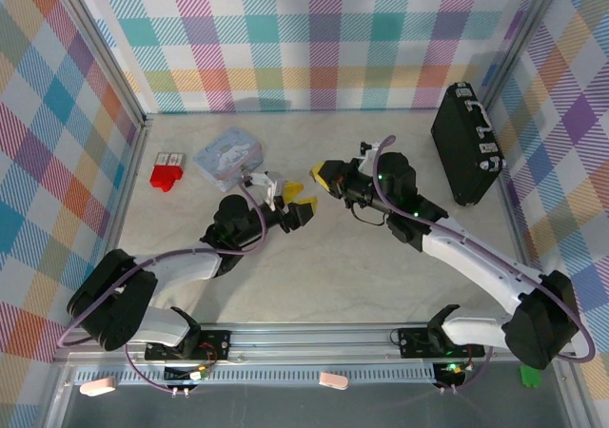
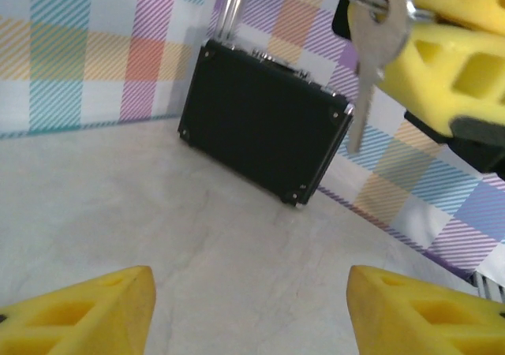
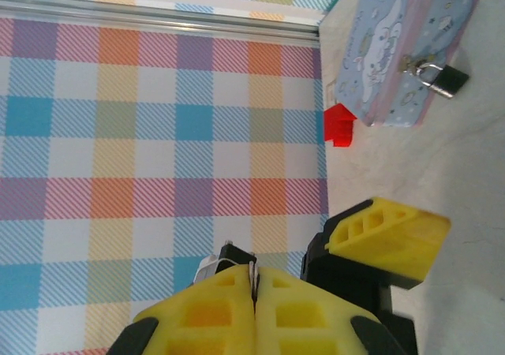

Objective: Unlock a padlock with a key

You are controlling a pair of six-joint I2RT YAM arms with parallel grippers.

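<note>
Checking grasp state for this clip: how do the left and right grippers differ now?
The left gripper has its fingers spread wide; the right gripper has them pressed shut. The left gripper holds nothing; the right gripper pinches the key. Both have yellow fingers.

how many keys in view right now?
1. The key hangs blade-down, pinched in the shut right tool, seen close up in the left wrist view. Another could be hidden behind it.

You see a shiny bare-metal key, a matt black case and a smooth, pale tabletop.
</note>
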